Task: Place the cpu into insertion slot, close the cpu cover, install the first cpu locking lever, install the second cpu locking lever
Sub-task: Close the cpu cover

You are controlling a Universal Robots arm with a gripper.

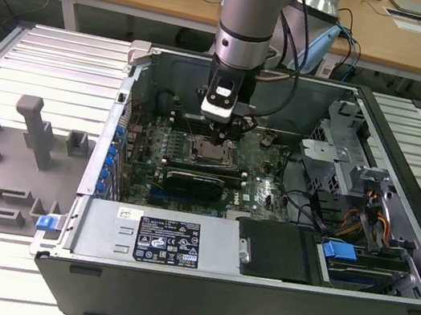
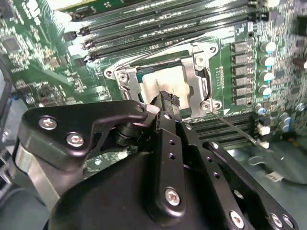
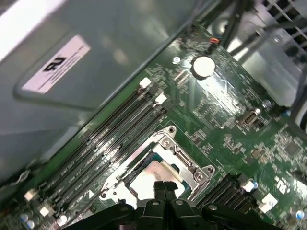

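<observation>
Far left of the exterior view: a cluster of grey fixture blocks (image 1: pixel 29 134) on the slatted table (image 1: pixel 49 56). Centre: one open computer case (image 1: pixel 250 303), with one arm (image 1: pixel 251 18) coming straight down into it. One gripper (image 1: pixel 219 139) sits over the insertion slot (image 1: pixel 212 156), and one long black graphics card (image 1: pixel 198 181) lies just below it in frame.

First wrist view, left half: a bank of long black memory slots (image 3: pixel 110 139) — I count four. Low centre: one cpu (image 3: pixel 146 178) sits in the socket, with one cpu cover (image 3: pixel 184 160) framing it flat. The gripper (image 3: pixel 164 184) has its two fingers pressed together, pinching nothing, tips at the chip's top — contact unclear. Upper right: one coin cell (image 3: pixel 204 67).

Second wrist view, right of centre: one thin wire lever (image 2: pixel 232 127) runs off the cover's corner.
</observation>
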